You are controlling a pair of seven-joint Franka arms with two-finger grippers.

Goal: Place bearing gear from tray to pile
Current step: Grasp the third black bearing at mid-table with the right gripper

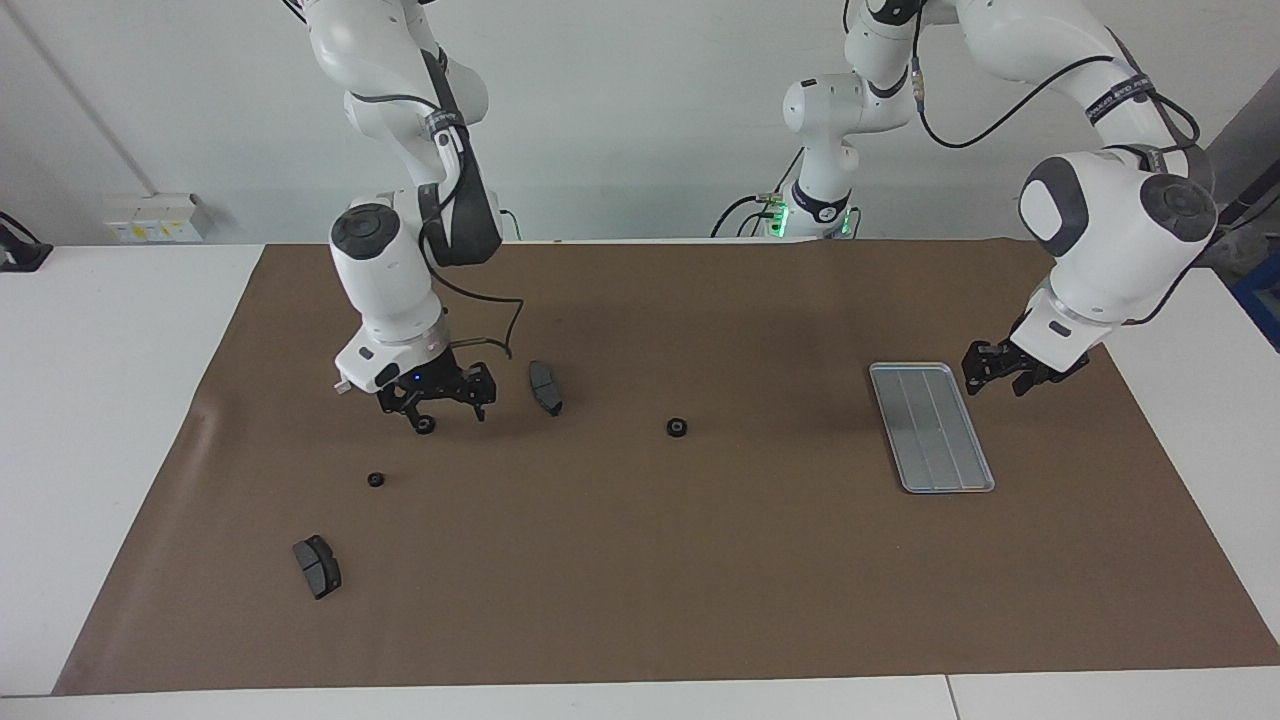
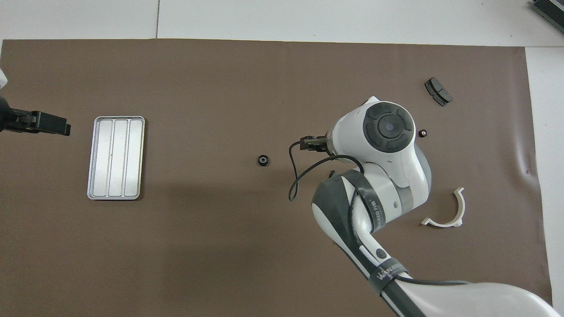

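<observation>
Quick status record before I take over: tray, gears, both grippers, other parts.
tray: no gear on it, toward the left arm's end
right gripper: low over the mat, open and empty
loose gears: one mid-mat, two by the pile
left gripper: waits beside the tray
brake pads: two
white bracket: toward the right arm's end

Your two arms are glossy white with dark grey joint caps, black cables strapped along the links, black two-finger grippers, a green-lit base ring and a small blue wrist light.
</observation>
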